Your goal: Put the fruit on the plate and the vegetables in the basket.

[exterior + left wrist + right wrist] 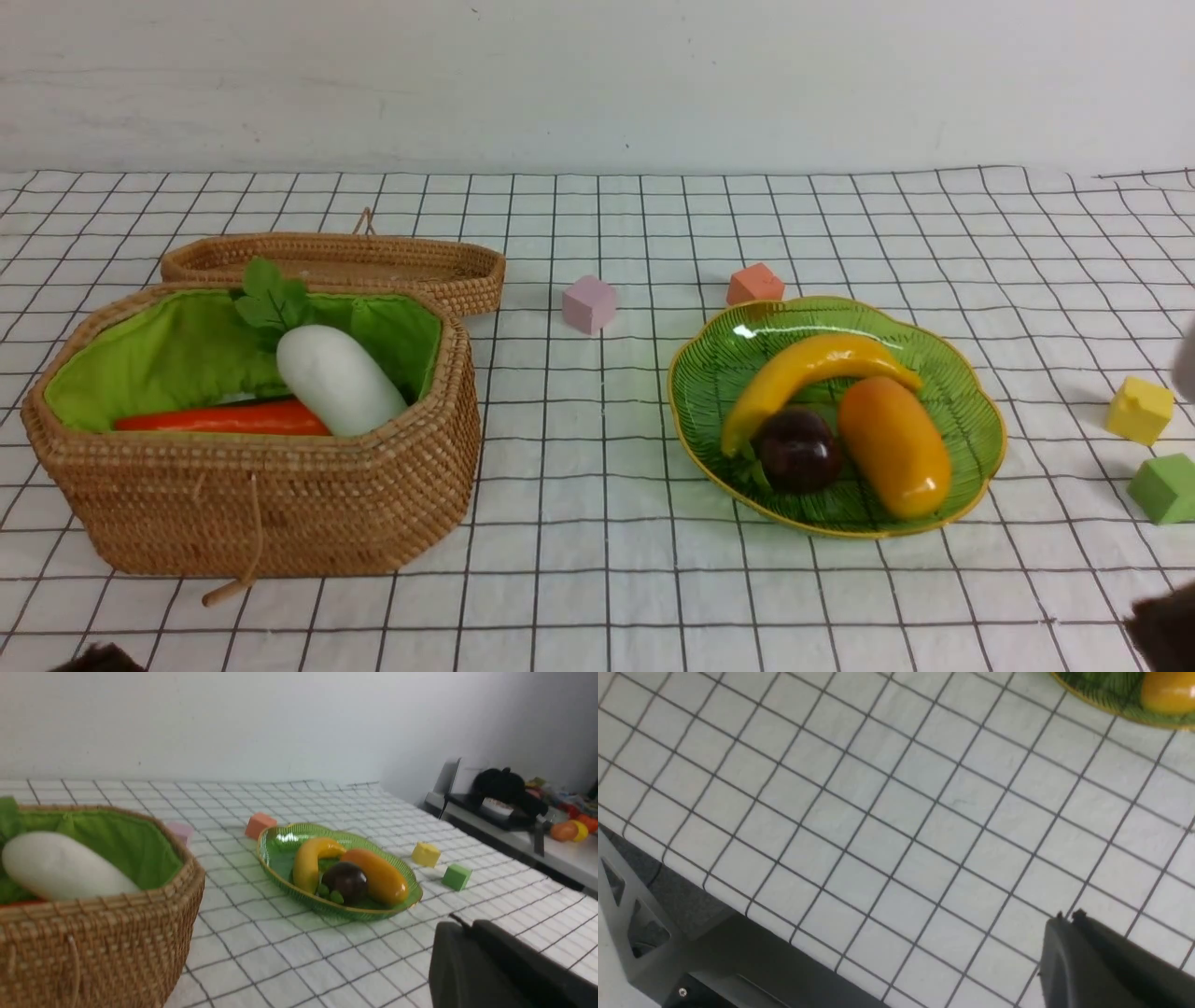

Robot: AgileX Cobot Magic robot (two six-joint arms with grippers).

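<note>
Green plate (pixel 971 411) lies apart from right jaws.

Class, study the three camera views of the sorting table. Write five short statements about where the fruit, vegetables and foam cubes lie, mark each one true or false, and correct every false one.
1. The banana lies on the plate. True.
2. The white radish lies on the cloth outside the basket. False: it rests inside the basket, beside the carrot.
3. The mangosteen sits between the banana and the mango. True.
4. The woven lid covers the basket. False: the lid lies on the cloth behind the open basket.
5. The pink cube is on the plate. False: it stands on the cloth, apart from the plate.
</note>
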